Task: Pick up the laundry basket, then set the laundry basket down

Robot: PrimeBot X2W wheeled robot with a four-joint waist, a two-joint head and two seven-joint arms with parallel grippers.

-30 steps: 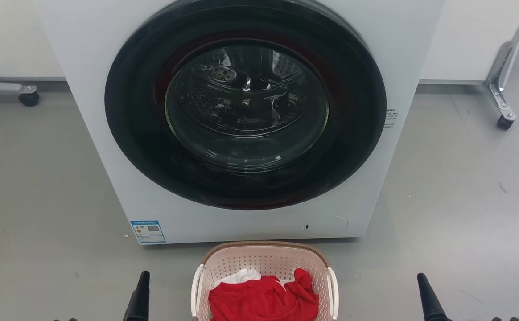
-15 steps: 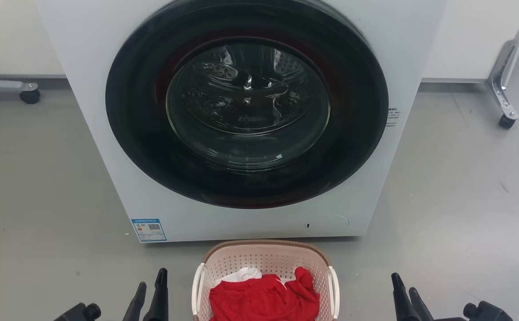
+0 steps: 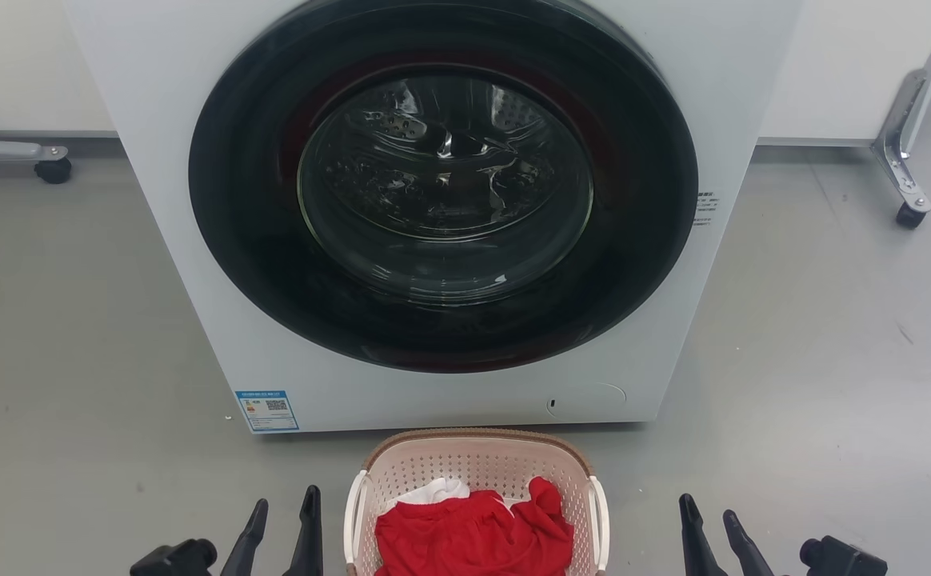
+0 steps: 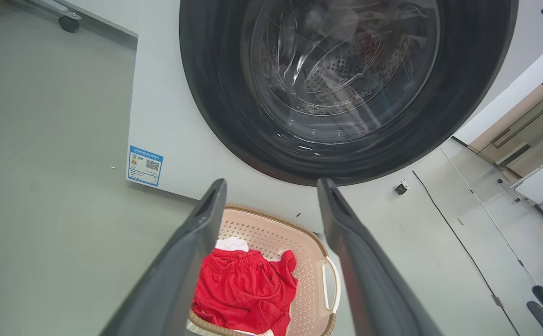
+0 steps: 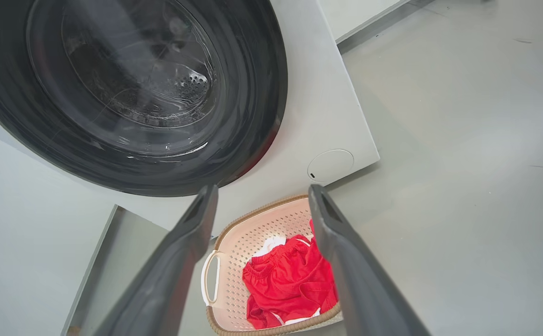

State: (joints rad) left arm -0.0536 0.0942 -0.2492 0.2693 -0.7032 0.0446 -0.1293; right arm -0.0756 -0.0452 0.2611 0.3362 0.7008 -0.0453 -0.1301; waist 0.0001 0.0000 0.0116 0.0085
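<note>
A white front-loading washer (image 3: 401, 384) with a round dark glass door (image 3: 445, 184) stands on the grey floor (image 3: 73, 360), just beyond the far rim of the pale pink perforated plastic laundry basket (image 3: 477, 468). A blue label sticker (image 3: 265, 410) sits at the washer's lower left corner. Wheeled metal frame legs (image 3: 905, 184) stand far right.

The basket rests upright on the floor, opening upward, with its white handles facing left and right. Its near end is cropped, so the long axis cannot be confirmed. It contains a red garment (image 3: 473, 536) over a white cloth (image 3: 433, 492).

The left gripper (image 3: 285, 500) hovers near the left handle, jaws apart and empty. The right gripper (image 3: 708, 508) hovers farther off to the right of the basket, jaws apart and empty.
</note>
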